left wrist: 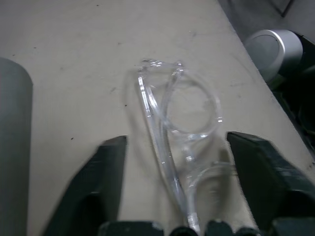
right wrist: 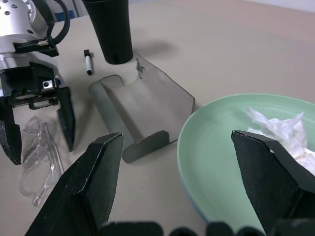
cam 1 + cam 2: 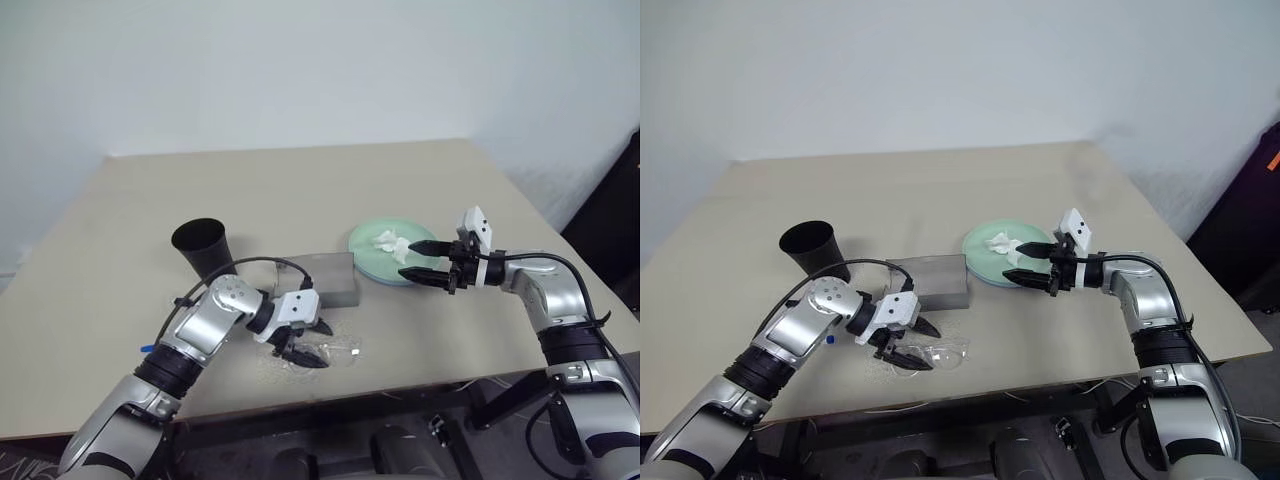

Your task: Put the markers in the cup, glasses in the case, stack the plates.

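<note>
From the head views, the left gripper (image 3: 908,341) hangs tilted down over the glasses (image 3: 940,353), which lie flat near the front edge of the table (image 3: 300,190), just in front of the case (image 3: 325,277). Its jaws stand partly open, straddling the clear frame without gripping it. The cup (image 3: 205,247) stands upright towards the table's left edge, just beside the case. The right gripper (image 3: 432,263) hovers with wide, empty jaws at the near rim of the mint green plate (image 3: 372,258), which holds a crumpled tissue (image 3: 391,244) (a light blue rim peeks out beneath it in the right wrist view, so the plates look already stacked).

In the left wrist view, the black fingers (image 1: 106,172) flank the folded glasses on either side, none touching the frame, as far as can be seen.

The right wrist view shows the case lying open, its flap raised, with one marker (image 2: 88,62) on the table beside the cup's base.

The risk, I judge: the frame is thin, slick and flat on the table, so closing jaws could skid it forward, pinch only a temple arm, or twist it loose during lifting.
</note>
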Robot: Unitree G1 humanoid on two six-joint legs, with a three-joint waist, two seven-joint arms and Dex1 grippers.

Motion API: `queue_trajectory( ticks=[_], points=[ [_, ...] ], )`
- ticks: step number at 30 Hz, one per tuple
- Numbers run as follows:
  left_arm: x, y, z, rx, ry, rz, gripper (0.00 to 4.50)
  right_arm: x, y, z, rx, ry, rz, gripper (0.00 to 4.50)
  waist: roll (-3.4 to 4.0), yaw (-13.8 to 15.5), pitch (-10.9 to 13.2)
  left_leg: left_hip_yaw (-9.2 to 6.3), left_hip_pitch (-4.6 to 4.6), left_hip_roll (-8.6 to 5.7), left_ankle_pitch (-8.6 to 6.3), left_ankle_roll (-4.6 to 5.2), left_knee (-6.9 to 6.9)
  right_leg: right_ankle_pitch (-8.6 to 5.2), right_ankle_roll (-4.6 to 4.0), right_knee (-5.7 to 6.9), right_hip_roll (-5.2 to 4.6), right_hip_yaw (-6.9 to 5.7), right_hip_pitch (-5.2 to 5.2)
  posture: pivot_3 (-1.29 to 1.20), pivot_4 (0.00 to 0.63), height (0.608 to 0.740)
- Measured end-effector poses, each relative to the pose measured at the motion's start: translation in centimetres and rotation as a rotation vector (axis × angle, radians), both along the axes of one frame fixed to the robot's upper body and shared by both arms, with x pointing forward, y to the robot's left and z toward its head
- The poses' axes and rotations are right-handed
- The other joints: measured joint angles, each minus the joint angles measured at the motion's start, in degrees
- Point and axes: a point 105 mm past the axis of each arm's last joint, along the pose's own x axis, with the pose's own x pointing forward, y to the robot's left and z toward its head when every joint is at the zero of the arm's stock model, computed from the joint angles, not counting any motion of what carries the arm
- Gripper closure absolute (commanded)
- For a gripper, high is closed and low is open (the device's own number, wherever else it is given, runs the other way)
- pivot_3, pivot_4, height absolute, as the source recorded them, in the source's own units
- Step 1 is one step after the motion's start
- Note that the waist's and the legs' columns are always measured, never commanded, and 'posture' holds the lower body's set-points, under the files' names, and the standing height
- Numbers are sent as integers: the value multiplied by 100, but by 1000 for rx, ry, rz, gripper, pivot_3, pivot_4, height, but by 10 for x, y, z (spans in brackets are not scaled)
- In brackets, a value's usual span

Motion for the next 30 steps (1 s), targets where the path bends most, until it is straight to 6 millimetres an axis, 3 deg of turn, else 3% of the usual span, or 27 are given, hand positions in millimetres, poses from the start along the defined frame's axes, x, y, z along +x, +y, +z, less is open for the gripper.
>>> queue_trajectory(
  ticks=[4, 10, 15, 30],
  points=[
    [0, -1, 2, -4, -1, -8, 3418, 0, 0, 0, -1, -2, -5, 681, 0, 0, 0, -1, 3, 0, 0, 0, 5, 0, 0, 1, 0, 0, 5, 0, 0, 740],
    [1, 1, 5, -1, -4, -6, 3418, 1, 0, 0, -5, -16, -6, 681, 0, 2, -1, -1, 3, 0, 0, 0, 7, 0, 0, 0, 0, 0, 7, 0, 0, 740],
    [2, 5, 11, -1, -15, -3, 4474, 2, -1, -2, -13, -22, -12, 681, 1, 2, -1, -2, 3, 0, 0, 0, 7, 0, 0, 0, 0, 0, 7, 0, 0, 740],
    [4, 3, 29, -81, 18, 46, 4474, 11, -6, -5, -13, -34, -49, 681, 0, 2, -1, -3, 1, 0, 0, 0, 8, 0, 0, 0, -1, 0, 6, 0, 0, 740]
  ],
)
